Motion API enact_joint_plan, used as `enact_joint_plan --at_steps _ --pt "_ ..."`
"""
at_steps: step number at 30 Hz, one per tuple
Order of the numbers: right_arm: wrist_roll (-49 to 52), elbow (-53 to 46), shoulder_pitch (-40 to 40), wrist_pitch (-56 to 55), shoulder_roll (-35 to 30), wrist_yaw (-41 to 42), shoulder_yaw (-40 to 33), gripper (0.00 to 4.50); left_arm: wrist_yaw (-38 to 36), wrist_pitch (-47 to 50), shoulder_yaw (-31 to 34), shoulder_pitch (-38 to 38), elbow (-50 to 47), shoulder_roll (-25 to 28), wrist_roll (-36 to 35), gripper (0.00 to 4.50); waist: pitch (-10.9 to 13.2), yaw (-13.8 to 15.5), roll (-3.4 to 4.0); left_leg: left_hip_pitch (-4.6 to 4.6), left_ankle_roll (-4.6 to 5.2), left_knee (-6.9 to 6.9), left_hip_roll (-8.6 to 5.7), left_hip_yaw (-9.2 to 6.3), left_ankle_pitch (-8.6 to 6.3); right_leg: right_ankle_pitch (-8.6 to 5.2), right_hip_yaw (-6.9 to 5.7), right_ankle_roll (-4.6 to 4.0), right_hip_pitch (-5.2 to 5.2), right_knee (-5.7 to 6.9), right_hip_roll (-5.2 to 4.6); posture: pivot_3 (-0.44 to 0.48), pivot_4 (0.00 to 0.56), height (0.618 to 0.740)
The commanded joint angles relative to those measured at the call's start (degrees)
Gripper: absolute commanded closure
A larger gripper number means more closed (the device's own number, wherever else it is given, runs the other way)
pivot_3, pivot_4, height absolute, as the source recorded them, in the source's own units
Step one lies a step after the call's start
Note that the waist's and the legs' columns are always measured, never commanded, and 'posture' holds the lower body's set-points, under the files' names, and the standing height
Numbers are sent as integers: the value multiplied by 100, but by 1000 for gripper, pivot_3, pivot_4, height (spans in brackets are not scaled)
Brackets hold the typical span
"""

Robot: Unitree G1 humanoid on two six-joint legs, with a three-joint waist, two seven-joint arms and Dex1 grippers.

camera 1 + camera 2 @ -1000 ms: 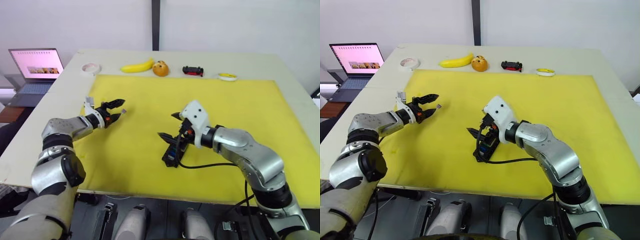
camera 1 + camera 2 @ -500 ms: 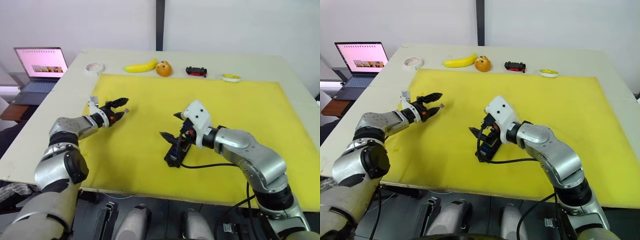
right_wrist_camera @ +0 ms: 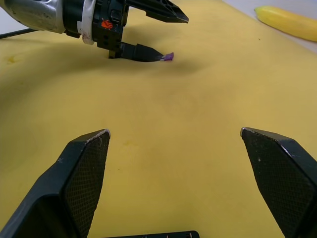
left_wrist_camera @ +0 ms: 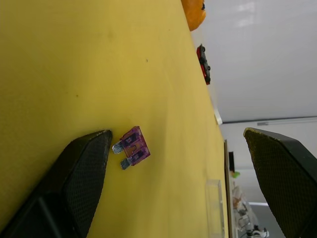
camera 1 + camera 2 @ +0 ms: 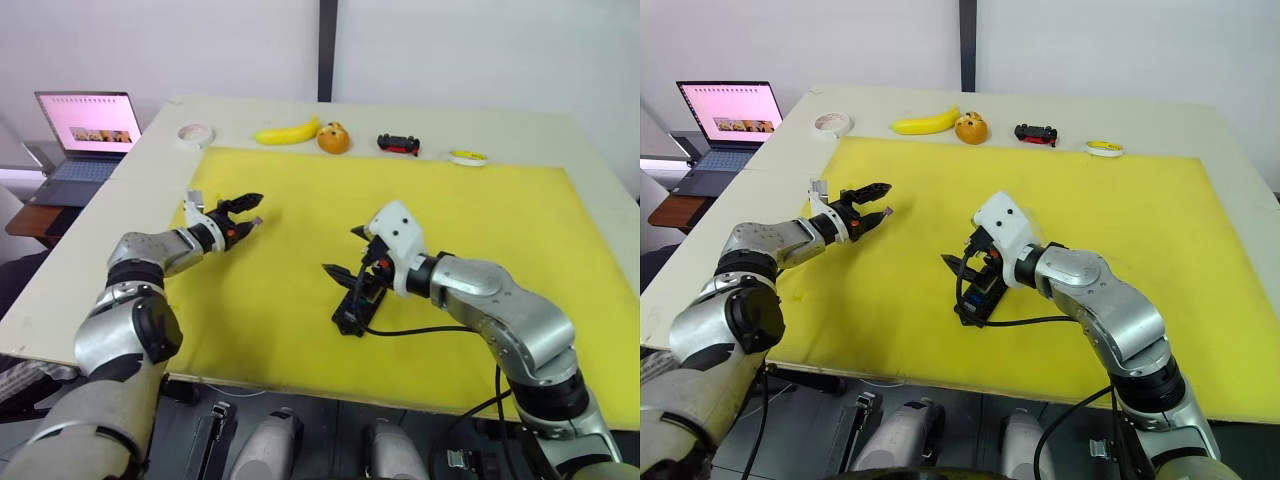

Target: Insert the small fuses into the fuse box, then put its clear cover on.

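The robot's left hand [image 5: 243,209] hovers low over the yellow mat [image 5: 300,180] with its two black fingers spread wide and nothing between them. Just off the tip of the lower finger [image 4: 81,168] lies a tiny purple plastic blade fuse [image 4: 132,147], flat on the mat with its two metal prongs pointing toward that finger, close to it but, as far as I can tell, not quite touching. The other finger [image 4: 282,173] stands well off to the far side.

Near the middle of the mat the right hand [image 5: 345,255] is likewise wide open and empty, poised just above the small black oblong plastic fuse box [image 5: 352,310], which rests on the mat with a black cable running away from beside it. A few slots look filled with coloured bits, though I cannot tell how many. A faint transparent rectangular plastic cover [image 4: 214,206] lies on the mat farther out.

Along the back of the pale surface [image 5: 520,125] sit a yellow banana [image 5: 287,132], an orange fruit [image 5: 334,138], a black-and-red toy car [image 5: 399,145] and rolls of tape.

My reading is that the fuse-loading step is in hand, with the purple fuse next. The left hand would need to straddle it, close on its plastic body, lift it prongs-down and carry it over to a free slot.
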Motion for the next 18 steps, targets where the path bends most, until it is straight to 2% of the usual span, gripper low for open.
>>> enact_joint_plan --at_steps 1,12,18 --pt "13 -300 3 0 -45 -46 -211 36 -85 66 -65 -175 186 -297 5 0 0 0 0 0 0 0 -1 -1 0 0 0 0 0 0 0 0 150 740" --pt "13 -357 76 -1 54 -169 -160 36 -318 273 -52 -257 217 52 -3 0 2 -26 -2 -3 1 -3 -1 -5 0 -4 -2 6 -3 -5 1 0 150 740" --pt "31 -405 131 3 63 -193 -149 36 -712 768 -81 -241 102 420 -62 0 3 -95 -3 -50 -18 -3 1 -5 11 -4 -1 7 -52 -2 3 0 150 740"
